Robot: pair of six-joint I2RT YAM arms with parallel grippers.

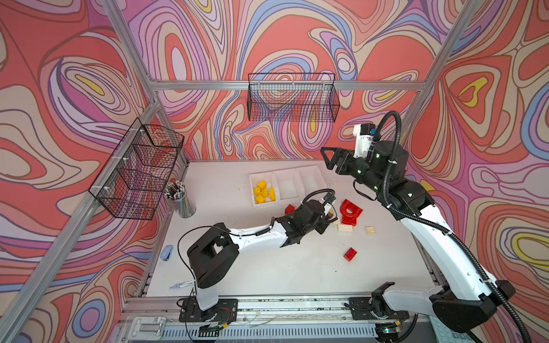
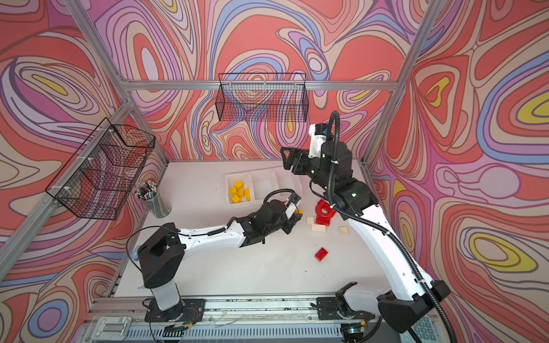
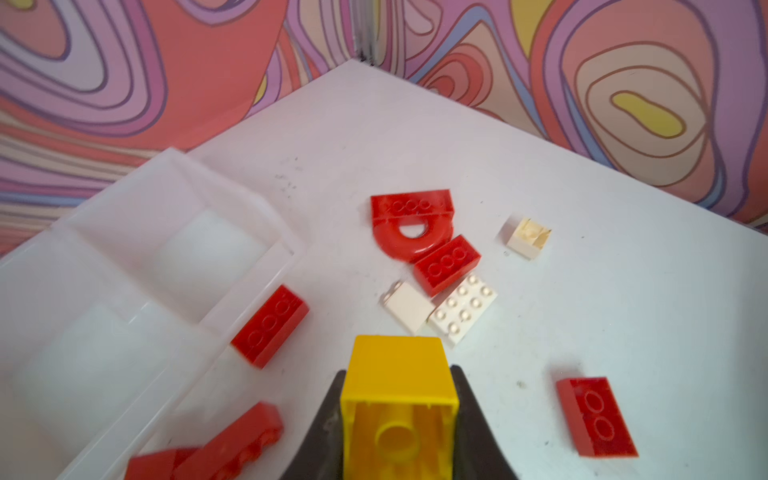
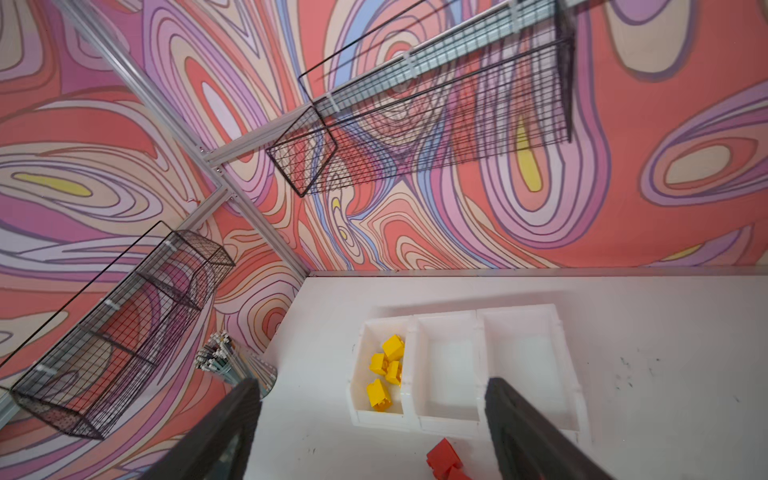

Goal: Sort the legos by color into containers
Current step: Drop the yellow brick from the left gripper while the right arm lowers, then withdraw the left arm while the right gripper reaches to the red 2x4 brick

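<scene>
Yellow legos fill one end container, the left gripper clamps another yellow brick, the right gripper gapes empty, and reds and whites remain loose.

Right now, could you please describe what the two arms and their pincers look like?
The left arm and right arm have white links joined by black joint housings. A black ribbed cable runs along the right arm; a smaller cable loops at the left wrist. The left pincer and right pincer have dark, flat fingers.
</scene>
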